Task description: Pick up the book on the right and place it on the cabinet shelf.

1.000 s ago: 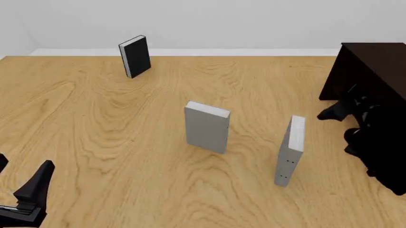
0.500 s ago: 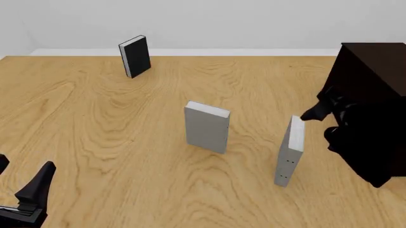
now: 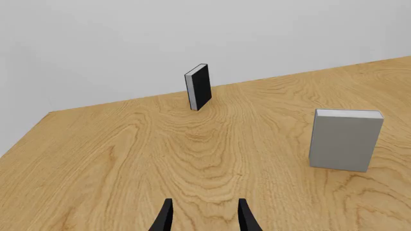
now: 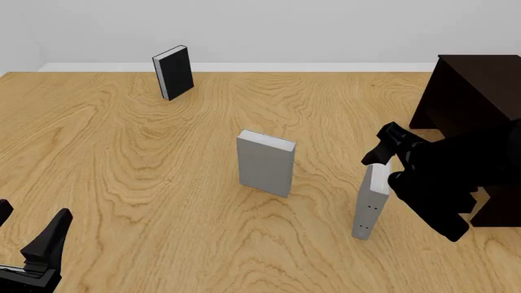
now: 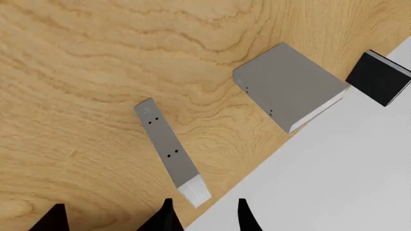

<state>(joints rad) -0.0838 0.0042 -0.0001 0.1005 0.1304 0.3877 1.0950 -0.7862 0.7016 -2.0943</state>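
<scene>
**Right arm now over the thin book**

Since a second ago the right gripper (image 4: 381, 148) has swung from the cabinet (image 4: 470, 91) to just above the thin light-grey book (image 4: 372, 201). It stands upright on the table (image 4: 163, 159), white page edges up, dark dots on its spine. Three books in all: this one, a thicker grey book (image 4: 265, 162), a black book (image 4: 173, 72). Right fingers (image 5: 165, 216) are parted beside its top, not touching. Left gripper (image 3: 204, 219) is also parted and holds nothing.

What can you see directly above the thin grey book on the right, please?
The right tool hangs open over the top edge of the thin grey book. The front view does not settle whether it touches; the arm hides the table behind.
</scene>
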